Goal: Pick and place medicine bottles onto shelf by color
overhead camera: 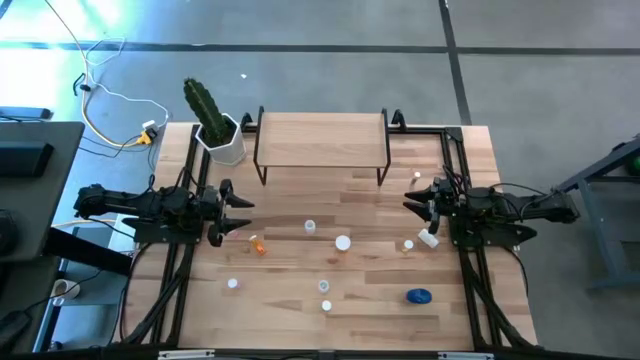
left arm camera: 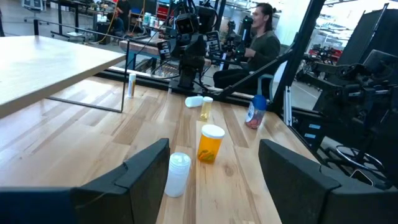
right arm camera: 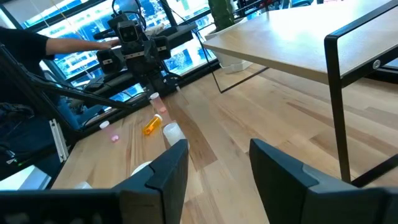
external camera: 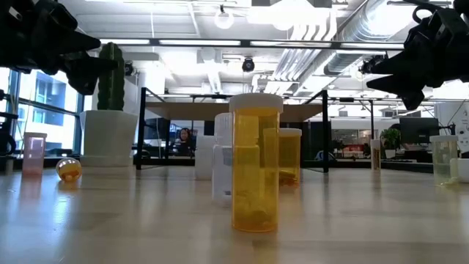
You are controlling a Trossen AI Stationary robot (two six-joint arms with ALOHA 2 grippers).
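Both grippers hovered spread and empty: the left gripper [overhead camera: 243,214] beside an orange bottle [overhead camera: 259,245], the right gripper [overhead camera: 412,196] apparently near a white bottle [overhead camera: 429,238]. The shelf [overhead camera: 322,138] stood bare.

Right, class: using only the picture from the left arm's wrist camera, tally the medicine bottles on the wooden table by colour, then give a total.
Orange plastic medicine bottles: 2
White plastic medicine bottles: 2
Squat blue medicine bottle: 1
Slim pale medicine bottle, colour unclear: 1
Total: 6
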